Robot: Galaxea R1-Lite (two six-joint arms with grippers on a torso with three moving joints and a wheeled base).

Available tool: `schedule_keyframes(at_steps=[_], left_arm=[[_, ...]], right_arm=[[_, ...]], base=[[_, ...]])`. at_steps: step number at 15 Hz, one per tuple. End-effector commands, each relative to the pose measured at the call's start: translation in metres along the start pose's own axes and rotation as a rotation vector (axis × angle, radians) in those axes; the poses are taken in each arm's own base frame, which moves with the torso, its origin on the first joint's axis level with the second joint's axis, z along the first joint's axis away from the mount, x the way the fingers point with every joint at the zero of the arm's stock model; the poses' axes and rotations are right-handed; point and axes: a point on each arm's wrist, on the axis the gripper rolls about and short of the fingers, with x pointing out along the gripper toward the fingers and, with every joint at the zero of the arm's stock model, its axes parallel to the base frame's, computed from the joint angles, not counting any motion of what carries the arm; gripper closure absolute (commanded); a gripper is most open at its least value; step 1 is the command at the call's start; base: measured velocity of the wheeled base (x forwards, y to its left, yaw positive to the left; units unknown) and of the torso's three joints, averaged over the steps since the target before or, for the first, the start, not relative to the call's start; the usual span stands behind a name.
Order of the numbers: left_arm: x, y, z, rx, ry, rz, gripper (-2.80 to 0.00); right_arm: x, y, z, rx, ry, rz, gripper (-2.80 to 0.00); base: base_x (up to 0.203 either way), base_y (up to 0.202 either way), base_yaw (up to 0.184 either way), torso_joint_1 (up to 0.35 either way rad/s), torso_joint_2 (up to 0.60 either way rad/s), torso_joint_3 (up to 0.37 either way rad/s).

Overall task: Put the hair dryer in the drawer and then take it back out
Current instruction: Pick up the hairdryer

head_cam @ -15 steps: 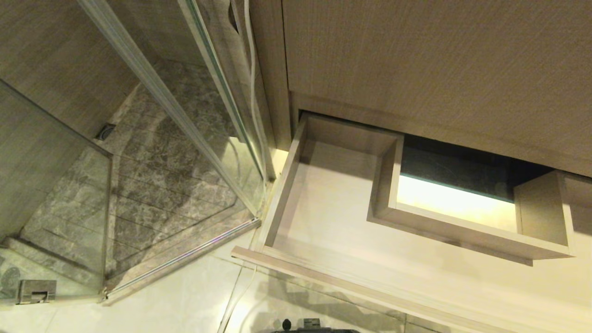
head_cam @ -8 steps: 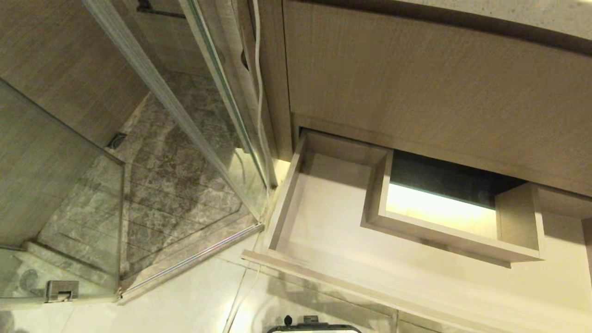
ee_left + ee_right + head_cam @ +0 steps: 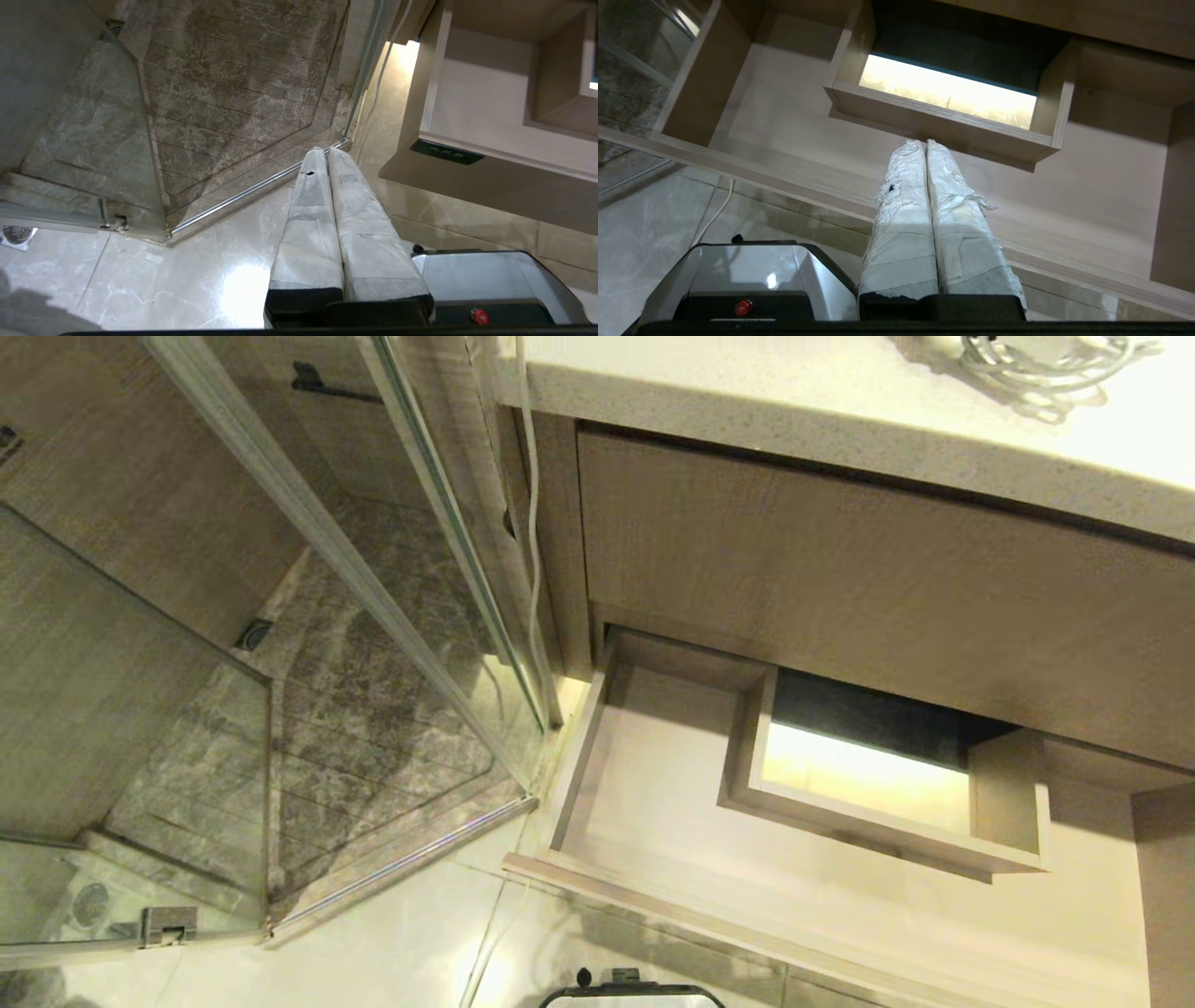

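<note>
I see the drawer [image 3: 653, 784] standing pulled out under the vanity, its U-shaped floor bare around the central rectangular cutout [image 3: 864, 775], where a bright strip of light shows through. A small dark label [image 3: 446, 152] sits on the drawer's flat front in my left wrist view. Above it runs the taller plain wood panel [image 3: 887, 588], and above that the pale speckled countertop [image 3: 747, 420]. At the far right of that counter I can make out a coiled white cord [image 3: 1046, 364], with only a sliver of the hair dryer's body beside it at the picture's top edge; the rest is cut off.

My left gripper [image 3: 327, 151] hangs over the pale floor tiles [image 3: 140, 280], its wrapped fingers pressed together and holding nothing, pointing toward the shower's metal threshold rail [image 3: 252, 191]. My right gripper [image 3: 926, 142] hangs just over the drawer's front edge, fingers likewise pressed together and empty, aimed at the cutout's near wall.

To the left of the vanity stands the glass shower door [image 3: 420, 569], hung open, with marbled stone floor [image 3: 373, 728] behind it. A white cable [image 3: 534, 569] runs down the gap between glass and cabinet. The robot's base [image 3: 747, 275] shows below the drawer.
</note>
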Motion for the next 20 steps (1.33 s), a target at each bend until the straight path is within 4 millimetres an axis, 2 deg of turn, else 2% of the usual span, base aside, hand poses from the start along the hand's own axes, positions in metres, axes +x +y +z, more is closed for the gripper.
schedule_keyframes(at_steps=[1, 10, 16, 20], left_arm=[[0.0001, 0.0, 0.0001, 0.0, 0.001, 0.001, 0.0], [0.0001, 0.0, 0.0001, 0.0, 0.001, 0.001, 0.0], [0.0001, 0.0, 0.0001, 0.001, 0.001, 0.001, 0.0], [0.0001, 0.0, 0.0001, 0.0, 0.001, 0.001, 0.0]], right_arm=[[0.0, 0.0, 0.0, 0.0, -0.001, 0.0, 0.0], [0.0, 0.0, 0.0003, -0.003, -0.004, 0.0, 0.0], [0.0, 0.0, 0.0, -0.006, -0.001, 0.002, 0.0], [0.0, 0.0, -0.0001, -0.002, 0.001, 0.002, 0.0]], base=[[0.0, 0.0, 0.0, 0.293, -0.55, -0.263], [0.0, 0.0, 0.0, 0.289, -0.56, -0.274], [0.0, 0.0, 0.0, 0.18, -0.35, -0.168], [0.0, 0.0, 0.0, 0.011, -0.03, -0.009]])
